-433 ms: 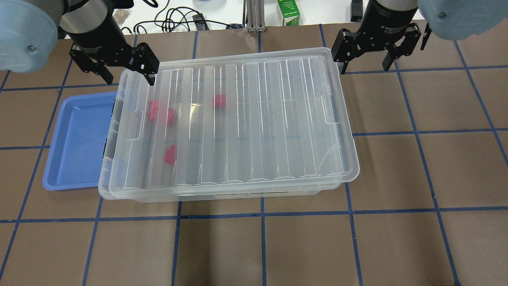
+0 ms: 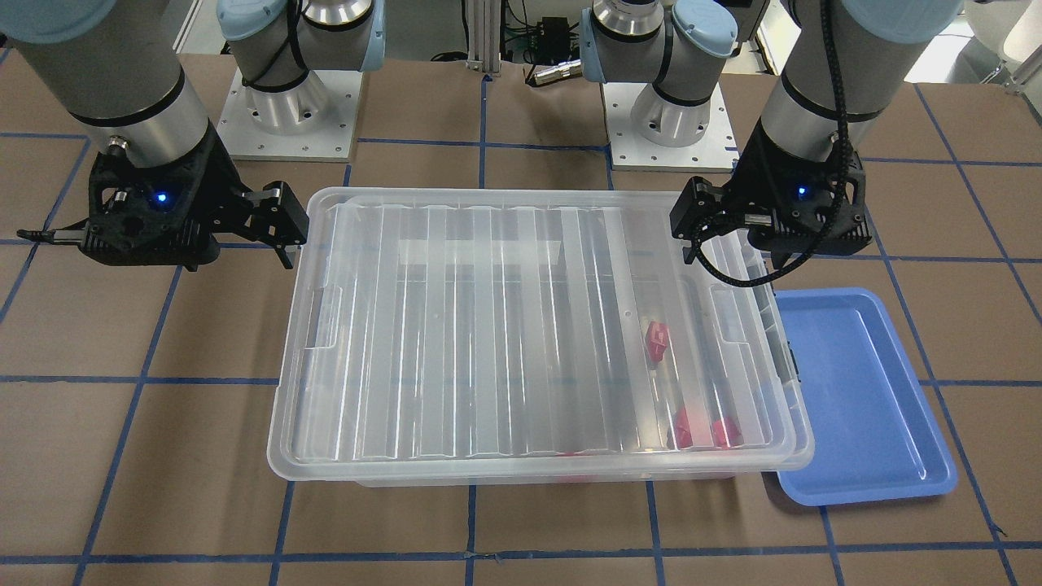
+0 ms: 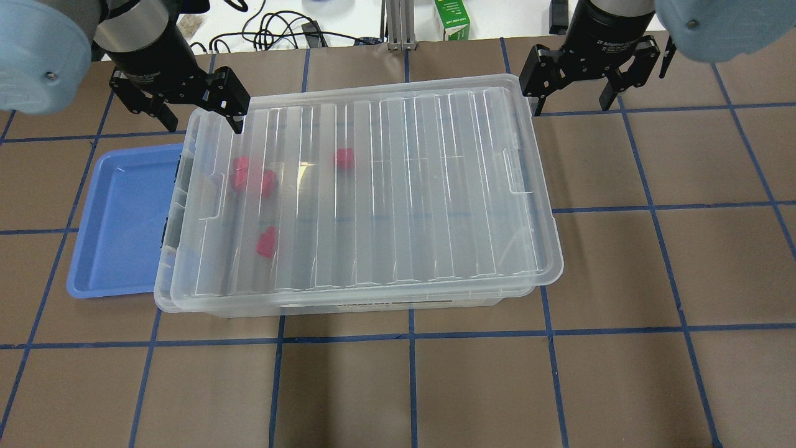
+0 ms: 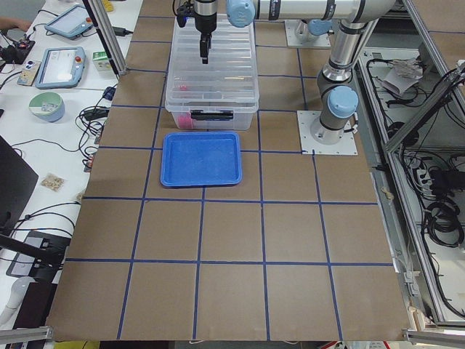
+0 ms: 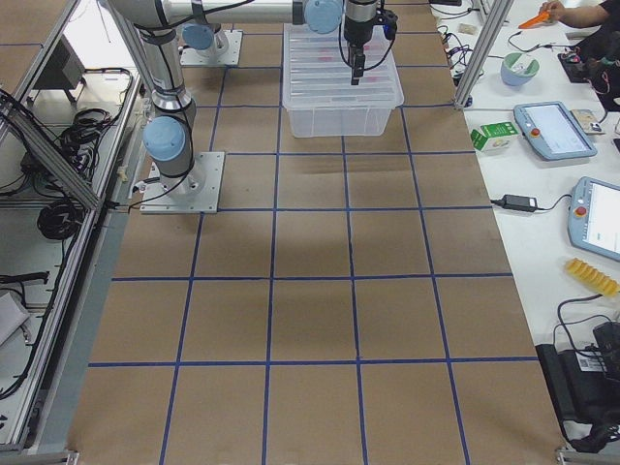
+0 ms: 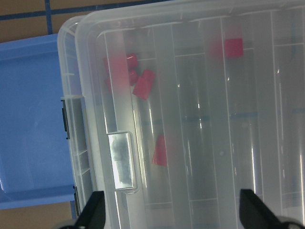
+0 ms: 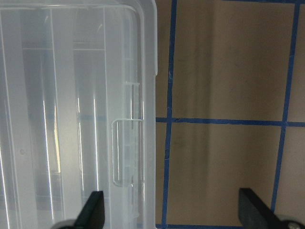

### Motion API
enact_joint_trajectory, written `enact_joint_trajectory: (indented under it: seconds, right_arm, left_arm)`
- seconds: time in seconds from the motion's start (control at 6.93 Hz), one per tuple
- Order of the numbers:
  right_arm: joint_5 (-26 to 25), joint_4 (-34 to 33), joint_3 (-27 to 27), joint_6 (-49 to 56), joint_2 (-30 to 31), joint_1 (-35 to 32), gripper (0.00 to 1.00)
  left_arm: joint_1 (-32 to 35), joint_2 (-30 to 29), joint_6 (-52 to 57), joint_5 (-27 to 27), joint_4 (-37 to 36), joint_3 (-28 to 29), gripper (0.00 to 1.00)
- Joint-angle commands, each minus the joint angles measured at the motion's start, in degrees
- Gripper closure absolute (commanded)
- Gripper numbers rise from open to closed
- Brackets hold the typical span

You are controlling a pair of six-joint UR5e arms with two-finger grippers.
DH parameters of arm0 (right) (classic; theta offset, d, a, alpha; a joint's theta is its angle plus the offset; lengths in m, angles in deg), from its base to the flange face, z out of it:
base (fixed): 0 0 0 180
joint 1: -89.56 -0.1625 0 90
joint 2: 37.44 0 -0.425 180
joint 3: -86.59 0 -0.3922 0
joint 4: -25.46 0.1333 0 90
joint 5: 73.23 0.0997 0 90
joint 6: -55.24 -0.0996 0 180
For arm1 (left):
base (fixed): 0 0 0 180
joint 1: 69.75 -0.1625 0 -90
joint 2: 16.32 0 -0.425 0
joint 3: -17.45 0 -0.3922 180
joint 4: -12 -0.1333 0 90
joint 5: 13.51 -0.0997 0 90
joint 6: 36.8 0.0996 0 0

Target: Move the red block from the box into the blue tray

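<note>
The box [image 3: 398,186] is a clear bin with its ribbed lid on, in the middle of the table. Several red blocks lie inside under the lid, near its left end: one [image 3: 343,157] farther in, two together [image 3: 239,173], one [image 3: 267,241] nearer the front. They also show in the left wrist view [image 6: 144,85]. The blue tray [image 3: 124,218] lies empty against the box's left end. My left gripper [image 3: 196,118] is open and empty above the box's far left corner. My right gripper [image 3: 572,102] is open and empty just beyond the box's far right corner.
A green carton [image 3: 452,18] and cables lie beyond the table's far edge. Both arm bases [image 2: 289,106] stand on plates on the near side of the box. Blue tape lines grid the brown table [image 3: 653,373]. Tablets and a bowl sit on side benches [image 4: 62,65].
The right gripper has not moved. Box, tray and blocks have not moved.
</note>
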Motion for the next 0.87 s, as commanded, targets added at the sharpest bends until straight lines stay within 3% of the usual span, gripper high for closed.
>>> enact_joint_trajectory:
  seconds: [0.0,0.29,0.43,0.72]
  right_arm:
    - [0.4,-0.2,0.5,0.1,0.1,0.0,0.00]
    - [0.7,-2.4,6.0,0.2,-0.6,-0.3,0.00]
    - [0.0,-11.4,10.3,0.8,-1.9,-0.3,0.00]
    - [0.1,-16.5,13.9,0.7,-3.8,-0.2,0.00]
  left_arm:
    - [0.0,0.1,0.0,0.0,0.1,0.0,0.00]
    - [0.1,-0.2,-0.1,0.0,0.0,0.0,0.00]
    - [0.0,-0.2,-0.1,0.0,0.1,0.2,0.00]
    - [0.0,0.3,-0.1,0.3,0.2,0.0,0.00]
